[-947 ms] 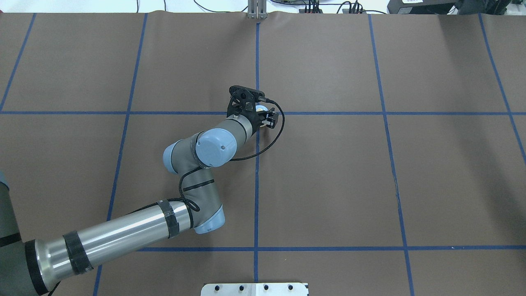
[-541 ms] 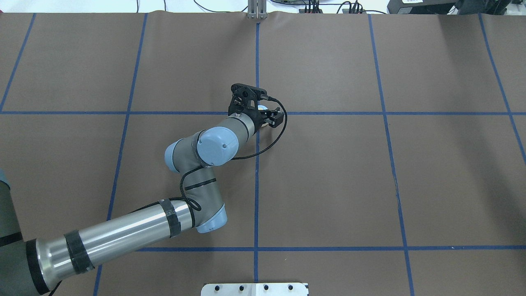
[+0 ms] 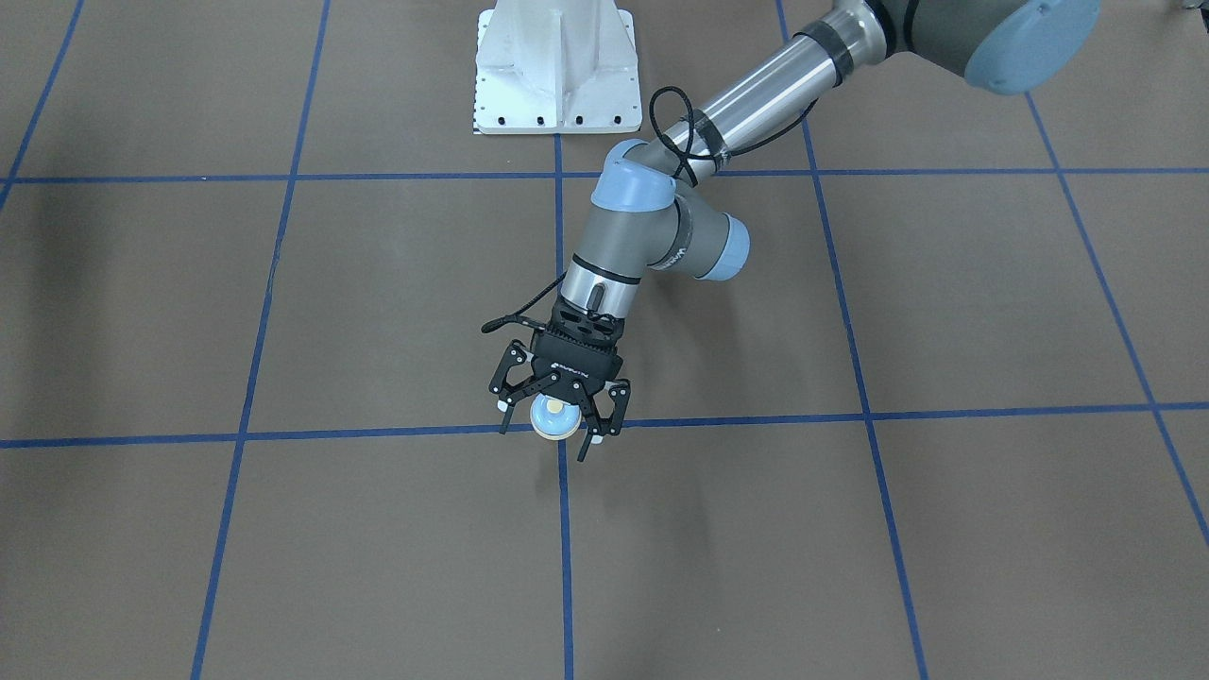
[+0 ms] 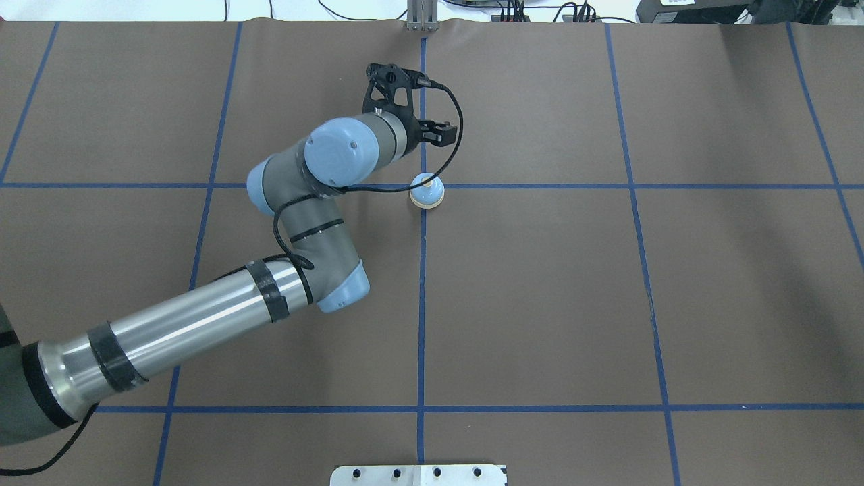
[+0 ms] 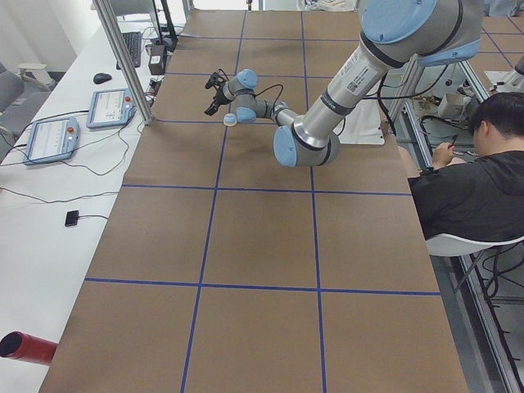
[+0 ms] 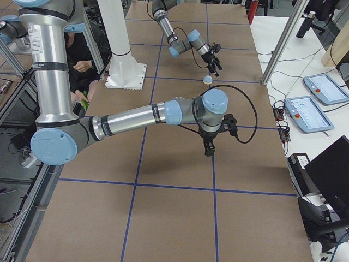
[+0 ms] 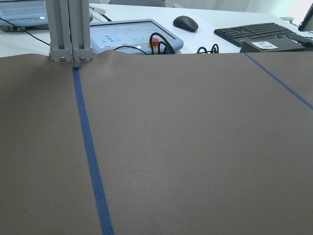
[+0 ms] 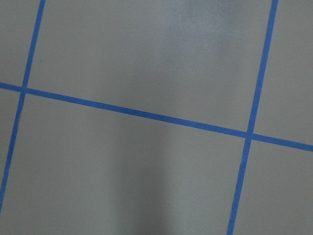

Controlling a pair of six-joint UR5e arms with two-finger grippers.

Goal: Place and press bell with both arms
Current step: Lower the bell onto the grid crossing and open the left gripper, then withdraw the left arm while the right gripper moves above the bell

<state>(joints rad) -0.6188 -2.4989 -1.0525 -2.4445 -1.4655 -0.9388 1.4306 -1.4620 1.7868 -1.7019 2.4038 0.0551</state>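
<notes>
Sitting seemingly free — one bell (image 4: 426,191), two arms (image 4: 202,317) (image 6: 136,115).

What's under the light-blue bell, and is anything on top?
The small light-blue domed bell sits on the brown table cover, hiding where two blue tape lines cross. On top, only its cream button shows.

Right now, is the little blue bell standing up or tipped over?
Standing up. The bell sits flat on its cream rim on the table, with its button facing up.
</notes>
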